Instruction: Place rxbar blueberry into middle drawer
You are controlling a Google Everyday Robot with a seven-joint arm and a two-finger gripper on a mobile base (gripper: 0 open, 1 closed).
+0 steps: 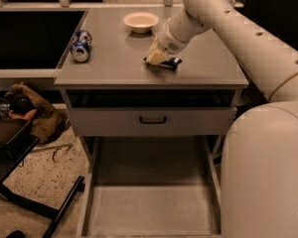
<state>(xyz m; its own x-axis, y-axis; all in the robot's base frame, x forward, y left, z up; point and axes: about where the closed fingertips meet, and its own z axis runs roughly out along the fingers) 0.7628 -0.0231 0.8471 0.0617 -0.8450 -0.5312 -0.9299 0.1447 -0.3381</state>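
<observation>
The rxbar blueberry [170, 62], a dark blue flat wrapper, is at the middle right of the grey cabinet top [114, 58]. My gripper [157, 58] reaches down from the upper right and is shut on the bar's left end, holding it at or just above the top. The middle drawer [149, 207] is pulled out low in the view, a wide grey tray with low side walls and a bare floor.
A blue soda can [81, 45] lies on the top's left edge. A white bowl [140, 21] stands at the back. A grey drawer front with a black handle [152, 119] sits under the top. My white arm [248, 38] and base [268, 172] fill the right. Clutter lies on the floor at left.
</observation>
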